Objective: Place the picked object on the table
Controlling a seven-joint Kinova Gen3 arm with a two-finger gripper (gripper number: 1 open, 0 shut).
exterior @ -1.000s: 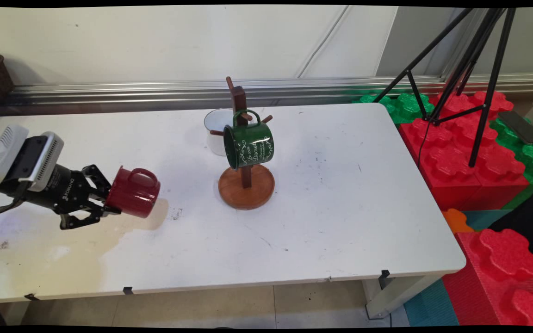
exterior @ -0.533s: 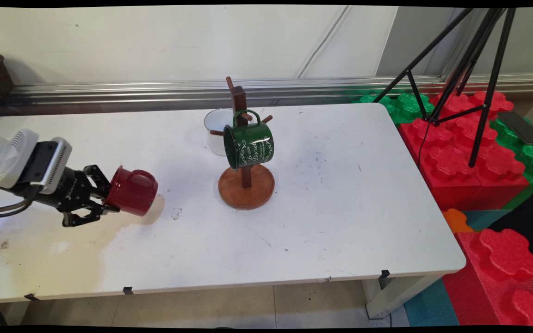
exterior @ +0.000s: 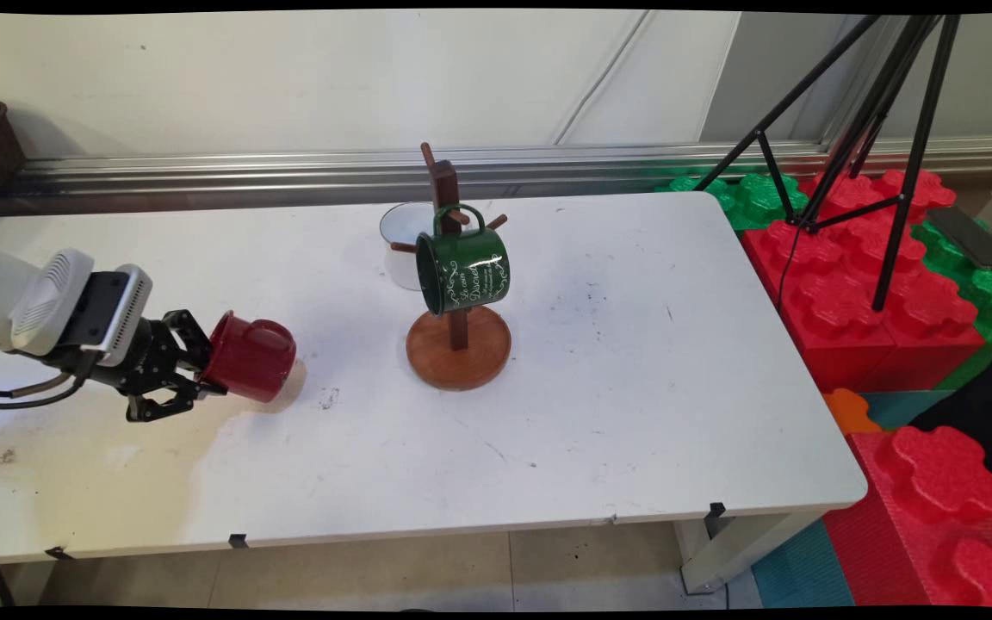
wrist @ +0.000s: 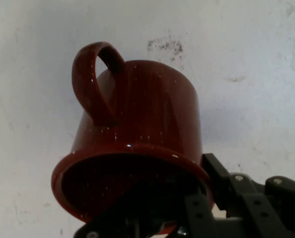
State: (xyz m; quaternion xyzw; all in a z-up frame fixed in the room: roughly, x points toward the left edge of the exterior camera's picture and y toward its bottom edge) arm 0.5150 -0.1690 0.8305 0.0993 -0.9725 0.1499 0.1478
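Red enamel mug (exterior: pixel 251 357) (wrist: pixel 137 144) held on its side just above the white table (exterior: pixel 616 405) at its left, handle up, mouth toward the arm. Clamped at the rim by the black gripper (exterior: pixel 199 372) (wrist: pixel 187 218) (one finger inside the mouth, one outside). Well to the right, a wooden mug tree (exterior: pixel 456 331) on a round base. Hung from one of its pegs, a green enamel mug (exterior: pixel 464 269) with white lettering. Behind the tree, partly hidden, a white mug (exterior: pixel 401 241). Off the right edge, red and green foam blocks (exterior: pixel 901 301) under a black tripod (exterior: pixel 883 129).

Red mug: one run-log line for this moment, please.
gripper: shut on red mug, mug on its side, handle up | above white table | green mug hangs on mug tree
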